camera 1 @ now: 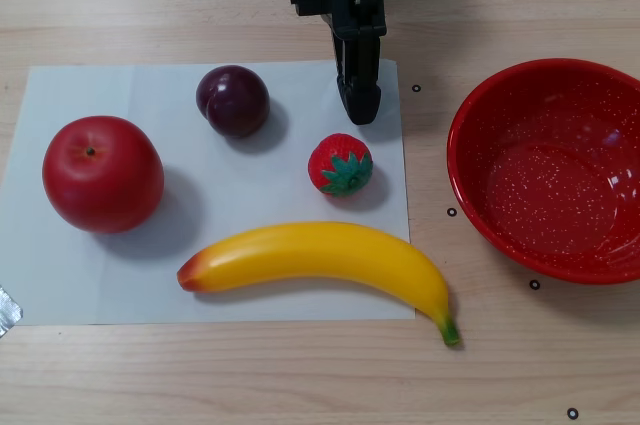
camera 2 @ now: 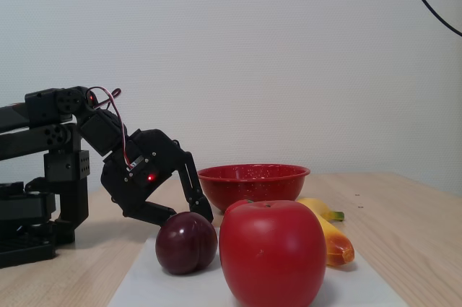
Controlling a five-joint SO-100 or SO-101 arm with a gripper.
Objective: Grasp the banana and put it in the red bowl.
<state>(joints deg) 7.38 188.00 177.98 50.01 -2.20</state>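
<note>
While claw hovers, banana lies apart.

Bright, even light; soft shadows right of fruit in other view. Glare on red bowl. Near apple slightly soft in fixed view.

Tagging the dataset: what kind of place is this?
Likely a lab or office tabletop test rig: plastic fruit like the banana laid on a white paper sheet, small marker dots on the wooden table, plain white wall.
</note>
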